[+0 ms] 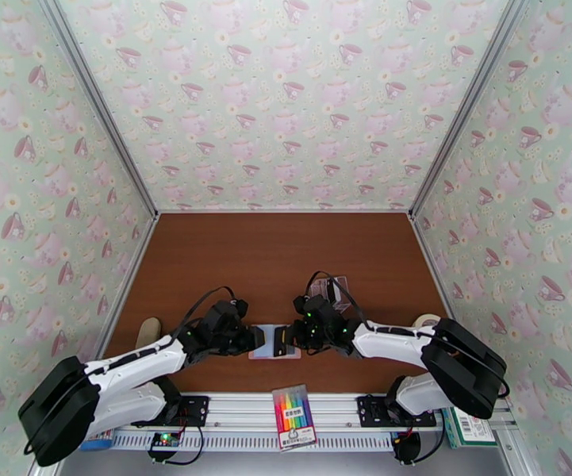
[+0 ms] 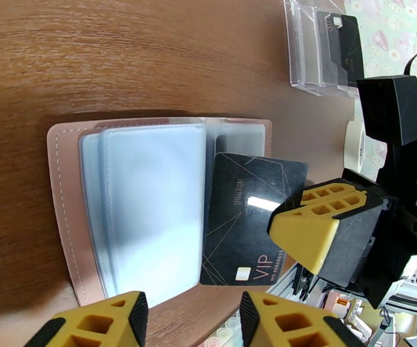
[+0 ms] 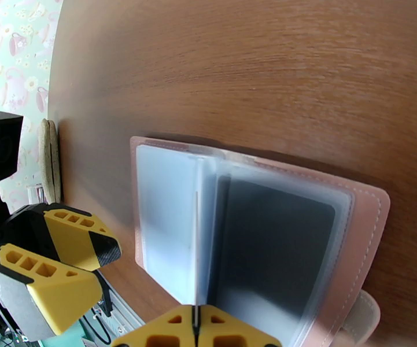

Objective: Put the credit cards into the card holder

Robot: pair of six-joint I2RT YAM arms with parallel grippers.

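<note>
The card holder (image 1: 274, 352) lies open on the table between my two grippers, pink outside with blue-grey sleeves (image 2: 150, 209). My right gripper (image 3: 195, 326) is shut on a black credit card (image 2: 248, 221) marked VIP, held tilted with its far edge at the fold of the card holder (image 3: 370, 226). I cannot tell whether that edge is inside a sleeve. Another dark credit card (image 3: 272, 250) sits behind a sleeve on the right-hand page. My left gripper (image 2: 191, 325) hovers open at the holder's near edge, with nothing between its fingers. From above, the left gripper (image 1: 259, 339) and the right gripper (image 1: 284, 340) face each other.
A clear plastic box (image 2: 318, 47) with a black card (image 2: 342, 41) in it stands behind the right gripper, as does the box (image 1: 330, 289) from above. A tape roll (image 1: 427, 320) lies right, a cork disc (image 1: 149, 332) left, a marker pack (image 1: 293, 416) on the front rail.
</note>
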